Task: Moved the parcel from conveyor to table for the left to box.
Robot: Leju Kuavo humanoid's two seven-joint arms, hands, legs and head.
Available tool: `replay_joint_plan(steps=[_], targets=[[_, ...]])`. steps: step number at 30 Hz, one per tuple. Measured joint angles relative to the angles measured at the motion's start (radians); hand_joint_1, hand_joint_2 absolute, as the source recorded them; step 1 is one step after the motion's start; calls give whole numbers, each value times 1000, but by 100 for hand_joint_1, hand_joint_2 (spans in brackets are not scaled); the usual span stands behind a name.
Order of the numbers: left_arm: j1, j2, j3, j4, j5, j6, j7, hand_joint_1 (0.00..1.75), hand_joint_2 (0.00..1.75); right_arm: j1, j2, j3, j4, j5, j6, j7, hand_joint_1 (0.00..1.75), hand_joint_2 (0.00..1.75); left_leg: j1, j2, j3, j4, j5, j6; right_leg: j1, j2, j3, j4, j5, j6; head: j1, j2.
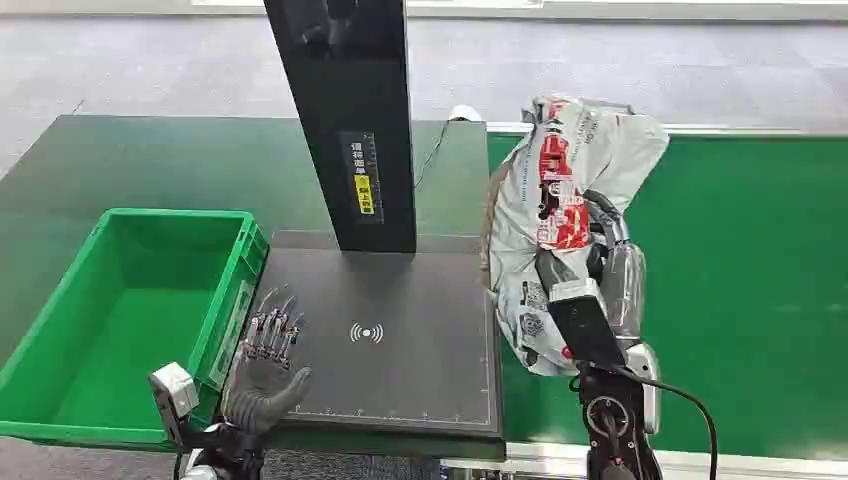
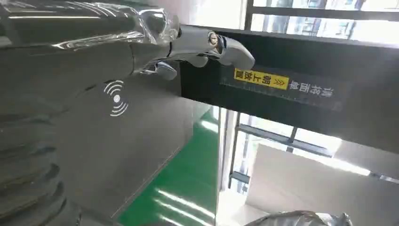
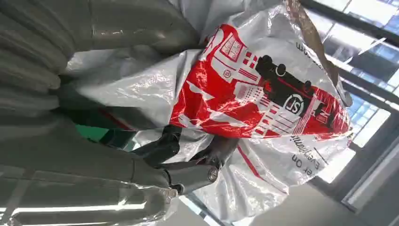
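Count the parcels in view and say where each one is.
1. The parcel, a grey plastic bag with red print, is gripped by the right hand above the edge between the green conveyor and the dark table. None shows elsewhere.

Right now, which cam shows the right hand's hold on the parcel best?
The right wrist view: the right hand presses its dark fingers into the parcel up close. The head view shows the whole parcel, but the arm covers much of the hold. The left wrist view catches only a silver edge of it.
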Motion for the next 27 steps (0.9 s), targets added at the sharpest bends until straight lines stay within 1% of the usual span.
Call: replay_joint_plan(steps=[3, 4, 8, 11, 14, 18, 19, 21, 22, 27], targets=[[0, 0, 2, -6, 0, 6, -5, 0, 175, -9, -2, 14, 0, 5, 16, 3, 175, 175, 0, 0, -1, 0, 1, 0, 0, -1, 0, 0, 0, 0, 0, 0], [0, -1, 2, -9, -2, 22, -17, 0, 175, -13, -4, 23, 2, 25, 49, 11, 175, 175, 0, 1, -2, 0, 1, 0, 0, -1, 0, 0, 0, 0, 0, 0], [-16, -5, 4, -34, 7, 94, -74, 0, 175, -72, -35, 113, 73, 168, 268, 35, 175, 175, 0, 0, -2, 0, 1, 0, 0, -1, 0, 0, 0, 0, 0, 0], [-30, -5, 10, -63, 23, 150, -98, 0, 175, -136, -75, 212, 165, 230, 335, 8, 175, 175, 0, -2, -2, 0, 3, 0, 0, -3, 0, 0, 0, 0, 0, 0], [-39, -2, 19, -85, 32, 167, -101, 0, 175, -184, -110, 289, 239, 239, 351, -7, 175, 175, 0, -2, -2, 0, 3, 0, 0, -3, 0, 0, 0, 0, 0, 0], [-40, 0, 23, -97, 32, 171, -101, 0, 175, -216, -137, 331, 285, 240, 358, -14, 175, 175, 0, -2, -2, 0, 3, 0, 0, -3, 0, 0, 0, 0, 1, 0], [-41, 1, 24, -98, 32, 176, -99, 0, 175, -226, -144, 341, 292, 235, 385, -28, 175, 175, 0, -2, -3, 0, 3, 0, 0, -3, 0, 0, 0, 0, 0, 0], [-55, 10, 24, -91, 31, 158, -54, 0, 175, -264, -164, 386, 330, 191, 501, -89, 175, 175, 0, -1, -3, 0, 3, 0, 0, -3, -1, 0, 0, 0, 1, 0], [-65, 17, 22, -80, 29, 151, -48, 0, 175, -284, -170, 410, 354, 179, 538, -110, 175, 175, 0, -2, -3, 0, 3, 0, 0, -3, -1, 0, 0, 0, 0, 0], [-95, 40, 17, -24, 23, 139, -47, 0, 175, -379, -197, 527, 465, 159, 581, -132, 175, 175, 0, -2, -2, 0, 4, 0, 0, -3, 0, 0, 1, 0, 0, 0]])
